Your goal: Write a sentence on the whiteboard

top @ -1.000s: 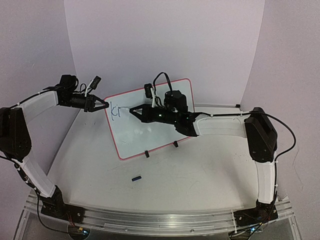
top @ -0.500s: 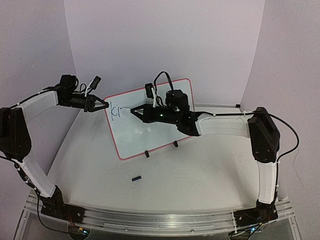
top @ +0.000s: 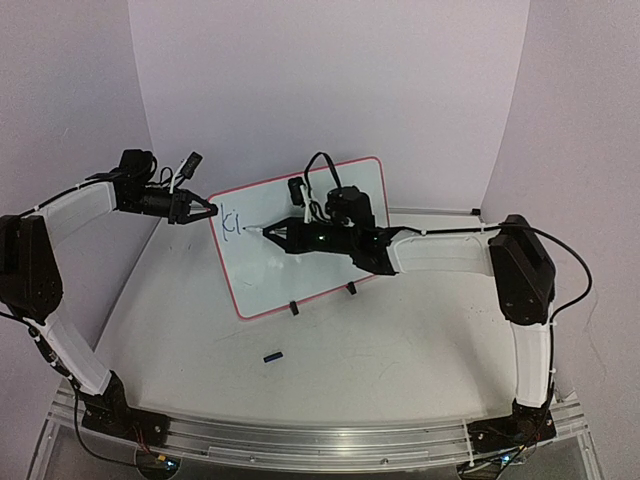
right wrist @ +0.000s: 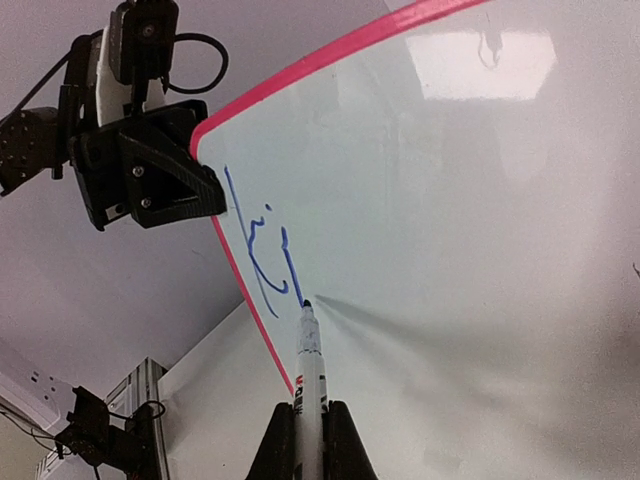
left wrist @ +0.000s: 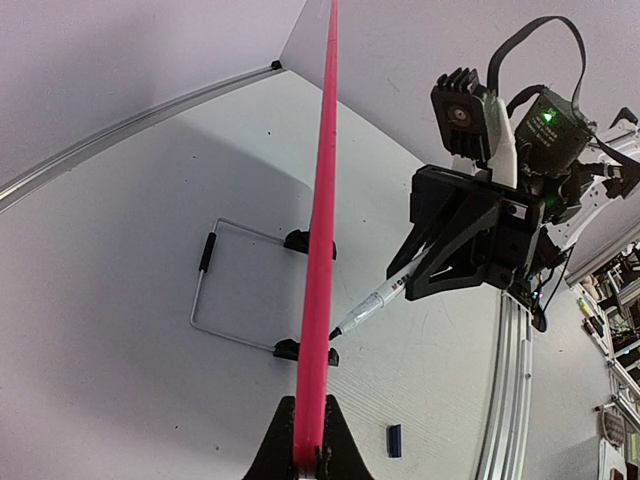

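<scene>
The writing is already under way. The whiteboard (top: 285,280) stands tilted on its black feet on the tabletop (top: 400,350), just above the middle of the overhead frame. The sentence (right wrist: 262,240) so far is only "ki", in thin blue strokes near the board's upper left corner. The right end effector (right wrist: 300,445) is closed tight on the marker (right wrist: 311,365), whose tip appears to touch the board just right of the "i". The left end effector (top: 207,210) pinches the red rim at the board's left edge, steadying it. I'd judge the next letter comes now, which calls for a small stroke to the right under light, even pressure while the left hold stays firm.
</scene>
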Tool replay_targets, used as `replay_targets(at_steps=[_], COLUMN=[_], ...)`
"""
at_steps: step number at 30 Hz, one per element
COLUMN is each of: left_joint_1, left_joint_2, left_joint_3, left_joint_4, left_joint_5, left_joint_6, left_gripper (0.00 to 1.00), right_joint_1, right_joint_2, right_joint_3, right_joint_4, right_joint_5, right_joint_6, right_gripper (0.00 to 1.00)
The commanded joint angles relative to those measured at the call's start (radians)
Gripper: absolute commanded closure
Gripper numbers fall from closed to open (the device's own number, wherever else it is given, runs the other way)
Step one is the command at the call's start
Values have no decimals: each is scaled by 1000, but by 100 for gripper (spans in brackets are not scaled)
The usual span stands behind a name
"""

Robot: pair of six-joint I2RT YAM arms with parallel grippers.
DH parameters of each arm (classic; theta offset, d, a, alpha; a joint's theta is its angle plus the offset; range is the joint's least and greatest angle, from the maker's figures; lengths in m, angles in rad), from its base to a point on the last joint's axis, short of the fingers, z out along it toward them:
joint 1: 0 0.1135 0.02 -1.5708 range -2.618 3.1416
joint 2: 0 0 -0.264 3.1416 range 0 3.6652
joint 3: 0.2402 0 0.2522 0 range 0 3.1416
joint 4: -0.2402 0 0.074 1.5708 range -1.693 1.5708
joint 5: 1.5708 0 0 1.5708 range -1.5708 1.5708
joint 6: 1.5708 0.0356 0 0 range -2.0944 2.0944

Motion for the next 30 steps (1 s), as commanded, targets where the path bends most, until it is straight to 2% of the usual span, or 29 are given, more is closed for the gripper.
replay_targets(at_steps=[1,30], left_joint_1=[-8,-7], left_joint_2=[-25,-23], left_joint_3=[13,15], left_joint_4=[-56,-61], left_joint_5=[-56,-55], left_joint_6=[37,38], left_gripper=[100,100], right_joint_1=[-1,-4], right_joint_2=[23,18], right_joint_3=[40,107], right_joint_4=[2,17], right_joint_5=[8,91], right_joint_6=[-12,-23], right_gripper=[100,100])
